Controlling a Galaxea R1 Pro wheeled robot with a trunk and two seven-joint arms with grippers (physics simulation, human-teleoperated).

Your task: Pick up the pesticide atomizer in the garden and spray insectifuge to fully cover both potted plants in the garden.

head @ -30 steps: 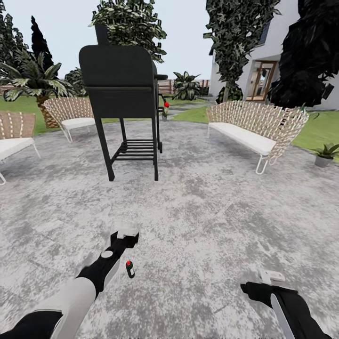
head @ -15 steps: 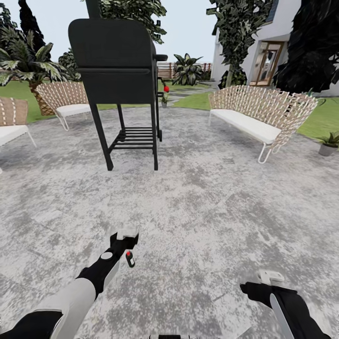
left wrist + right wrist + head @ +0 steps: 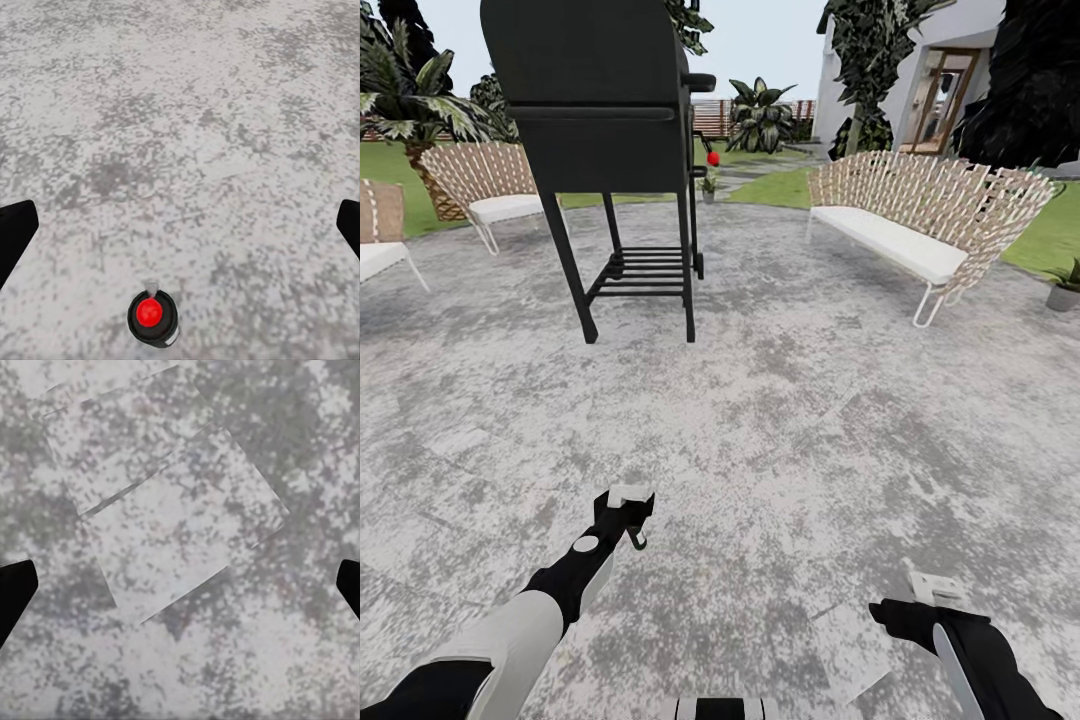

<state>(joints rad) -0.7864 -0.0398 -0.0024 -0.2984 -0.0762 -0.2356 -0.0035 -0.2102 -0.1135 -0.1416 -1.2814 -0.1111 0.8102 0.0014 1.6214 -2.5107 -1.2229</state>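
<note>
Pesticide atomizer (image 3: 153,318): seen from above in the left wrist view as a dark round body with a red spot on top and a pale nozzle tip, standing on the mottled grey patio (image 3: 790,420); it lies between the two dark fingertips (image 3: 15,232) at the frame edges, touched by neither. In the head view a small sliver of it (image 3: 641,541) is glimpsed just beside the left gripper (image 3: 628,497), mostly hidden by it

Left gripper: held low over the paving on a black and white arm, jaws spread wide, nothing pinched

Right gripper (image 3: 928,592): held over bare paving at the near right, fingers (image 3: 15,589) set wide apart in the right wrist view, nothing between them; a pale square slab outline (image 3: 169,521) is drawn in the paving below

Potted plant (image 3: 1066,285): low green leaves in a pale grey pot, at the far right edge on the patio rim, beyond the end of the bench

Second small potted plant (image 3: 708,186): listed at the far edge of the patio, behind the grill, too small for detail

Black grill (image 3: 595,110): on four legs with a lower rack, standing mid-patio

Woven bench (image 3: 920,225): white cushion, right of the grill. Woven chairs (image 3: 485,190): at the left, before a palm (image 3: 415,100)
</note>
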